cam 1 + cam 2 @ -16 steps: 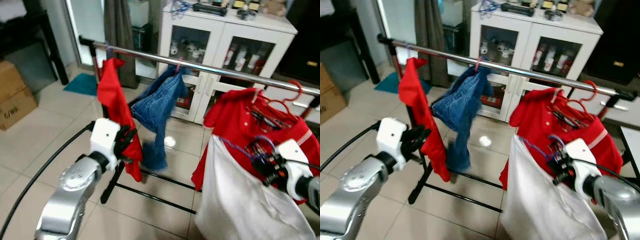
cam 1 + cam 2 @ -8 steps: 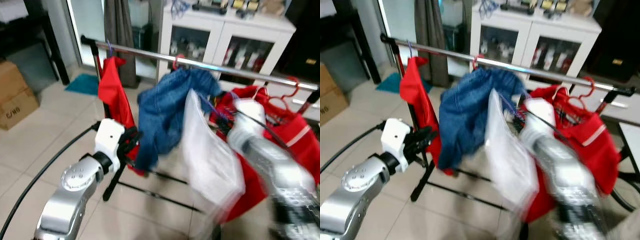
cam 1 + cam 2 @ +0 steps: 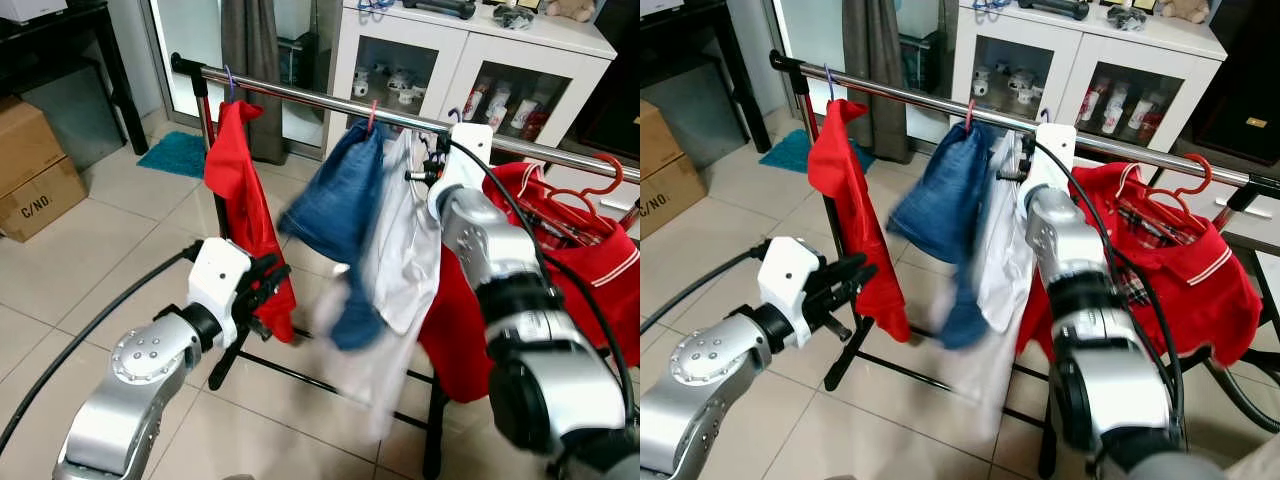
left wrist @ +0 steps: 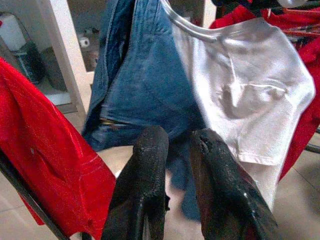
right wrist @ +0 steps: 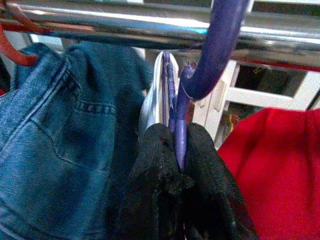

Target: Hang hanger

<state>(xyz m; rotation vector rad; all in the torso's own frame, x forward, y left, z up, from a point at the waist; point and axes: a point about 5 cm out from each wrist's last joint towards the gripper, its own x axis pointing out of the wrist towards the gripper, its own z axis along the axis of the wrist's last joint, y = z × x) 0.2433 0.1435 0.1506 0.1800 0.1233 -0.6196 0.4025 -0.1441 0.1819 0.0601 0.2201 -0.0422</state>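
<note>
Silver right arm reaches up to the chrome rail (image 3: 320,100), its right gripper (image 5: 176,165) pinching the purple hanger (image 5: 210,60), whose hook curls over the rail, white T-shirt (image 3: 405,260) hanging beneath. Left gripper (image 4: 175,150) hovers low, fingers narrowly apart, holding nothing.

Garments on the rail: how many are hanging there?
4: a red shirt at the left end, jeans, a white shirt beside them, a red polo at the right. Others may be hidden.
</note>
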